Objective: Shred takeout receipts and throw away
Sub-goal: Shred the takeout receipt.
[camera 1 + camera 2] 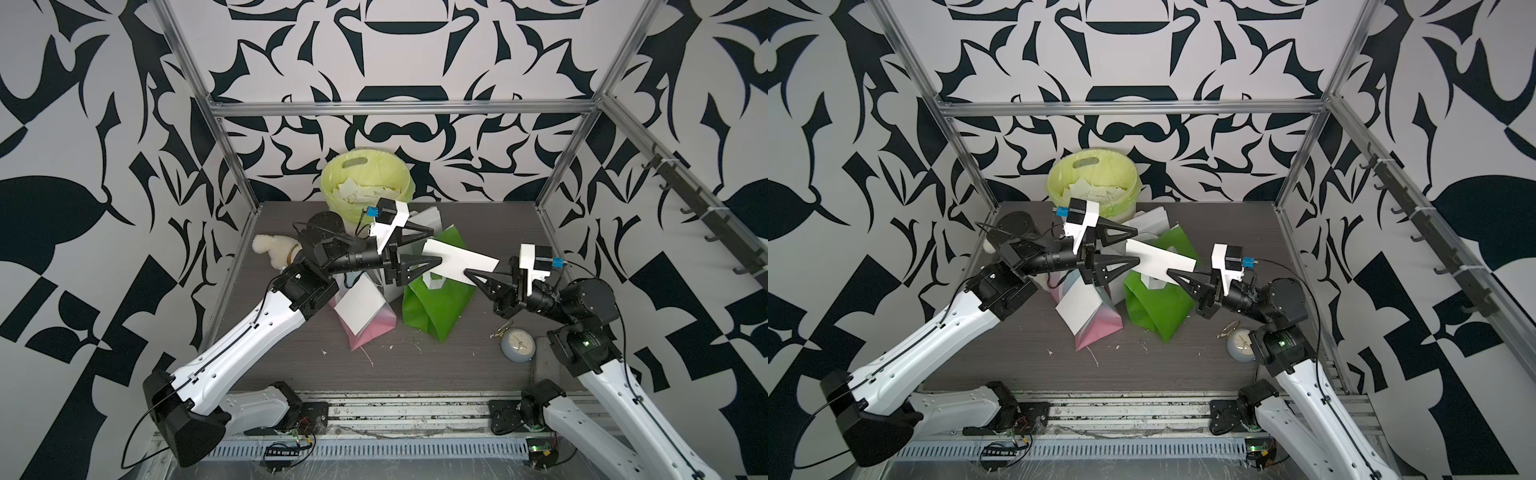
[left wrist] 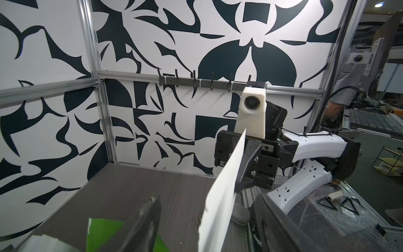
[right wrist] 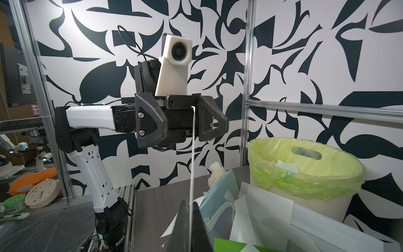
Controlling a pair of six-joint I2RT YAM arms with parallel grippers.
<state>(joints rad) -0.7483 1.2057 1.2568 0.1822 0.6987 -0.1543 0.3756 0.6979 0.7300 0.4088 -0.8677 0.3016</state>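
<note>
A white takeout receipt (image 1: 461, 262) (image 1: 1163, 259) hangs in the air over the bags, stretched between both arms. My right gripper (image 1: 465, 272) (image 1: 1169, 272) (image 3: 190, 205) is shut on its right end, and the sheet shows edge-on in the right wrist view. My left gripper (image 1: 437, 245) (image 1: 1133, 245) (image 2: 209, 218) is open, its jaws standing either side of the sheet's left end without pinching it. Another receipt (image 1: 361, 305) lies on the pink bag. White torn scraps (image 1: 365, 191) lie in the green-lined bin (image 1: 332, 183) at the back.
A green gift bag (image 1: 436, 303), a pink gift bag (image 1: 374, 328) and a white gift bag (image 1: 428, 218) lie mid-table under the arms. A small clock (image 1: 517, 344) sits front right. A cream plush toy (image 1: 270, 249) lies at the left wall.
</note>
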